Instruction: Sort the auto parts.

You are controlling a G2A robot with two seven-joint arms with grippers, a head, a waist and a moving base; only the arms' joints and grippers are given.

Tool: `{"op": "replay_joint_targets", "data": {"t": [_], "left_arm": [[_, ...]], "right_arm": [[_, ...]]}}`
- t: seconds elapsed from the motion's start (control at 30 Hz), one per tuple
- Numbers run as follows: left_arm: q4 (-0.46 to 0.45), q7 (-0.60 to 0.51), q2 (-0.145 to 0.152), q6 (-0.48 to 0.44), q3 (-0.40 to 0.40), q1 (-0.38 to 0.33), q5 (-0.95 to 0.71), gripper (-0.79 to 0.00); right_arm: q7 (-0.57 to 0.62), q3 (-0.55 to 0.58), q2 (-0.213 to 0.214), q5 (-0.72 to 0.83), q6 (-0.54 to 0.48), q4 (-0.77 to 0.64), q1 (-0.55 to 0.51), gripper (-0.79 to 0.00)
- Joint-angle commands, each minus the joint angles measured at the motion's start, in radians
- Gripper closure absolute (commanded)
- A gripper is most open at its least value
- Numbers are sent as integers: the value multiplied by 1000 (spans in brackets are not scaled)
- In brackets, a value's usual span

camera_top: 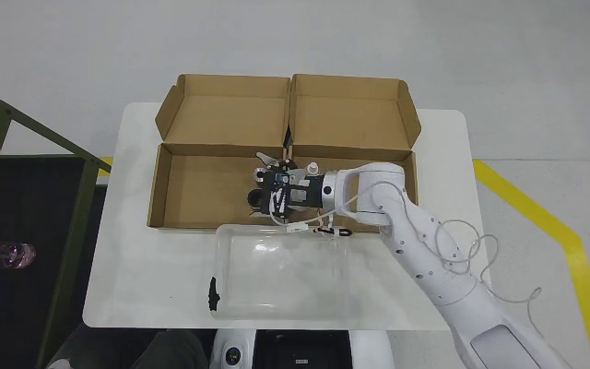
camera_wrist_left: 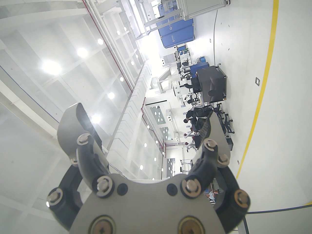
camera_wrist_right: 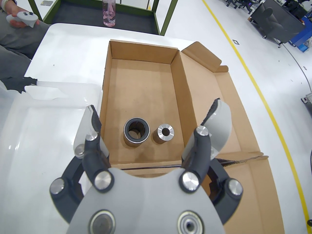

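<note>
The right gripper hung spread wide over the box, where a ring and a sleeve stood side by side (both metal, likely heavy and slick); each looked best pinched across its outer wall

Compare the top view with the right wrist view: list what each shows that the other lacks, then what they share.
Top view: the right arm's white links, the clear bin in whole outline, and the neighbouring cardboard box end to end.
Right wrist view: the open bores of the small silver bushing and the dark sleeve.
Both: the cardboard box with the open right hand over it, the sleeve, the bushing, the bin's rim and the white table.
</note>
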Motion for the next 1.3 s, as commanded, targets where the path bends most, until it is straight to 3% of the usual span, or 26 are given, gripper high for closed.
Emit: {"op": "replay_joint_targets", "data": {"t": [0.0, 0.1, 0.57, 1.27], "left_arm": [[0, 0, 0, 0, 0, 0, 0, -785], [0, 0, 0, 0, 0, 0, 0, -785], [0, 0, 0, 0, 0, 0, 0, -785], [0, 0, 0, 0, 0, 0, 0, -785]], "right_arm": [[9, 22, 9, -12, -6, -33, -26, -754], [13, 63, 24, -22, -22, -82, -71, -785], [-51, 276, 89, -85, -75, -225, -301, -785], [-316, 597, 154, -153, 13, -273, -623, -785]]}}
